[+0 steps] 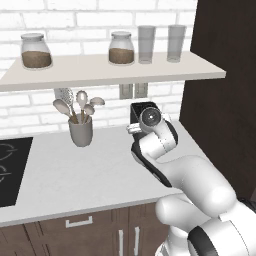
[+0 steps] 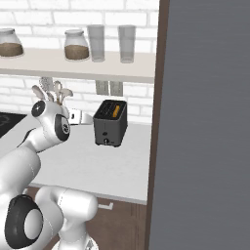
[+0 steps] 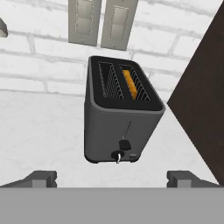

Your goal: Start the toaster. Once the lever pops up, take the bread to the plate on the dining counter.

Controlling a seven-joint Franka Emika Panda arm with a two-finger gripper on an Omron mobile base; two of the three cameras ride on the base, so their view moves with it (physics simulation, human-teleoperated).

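Note:
The dark grey toaster stands on the white worktop against the brick wall, straight ahead in the hand view. The orange-tan bread sits down in its right slot. On the front face a small black lever rests at the low end of its track, with a pale knob just beneath. My gripper is open, its fingertips spread wide and a short way in front of the toaster, touching nothing. From the right base view the gripper points at the toaster from its left. The plate and the dining counter are out of view.
A grey cup of utensils stands left of the toaster, and a black hob lies at the far left. A shelf with jars and glasses hangs overhead. A tall dark cabinet walls the right side. Two sockets sit behind the toaster.

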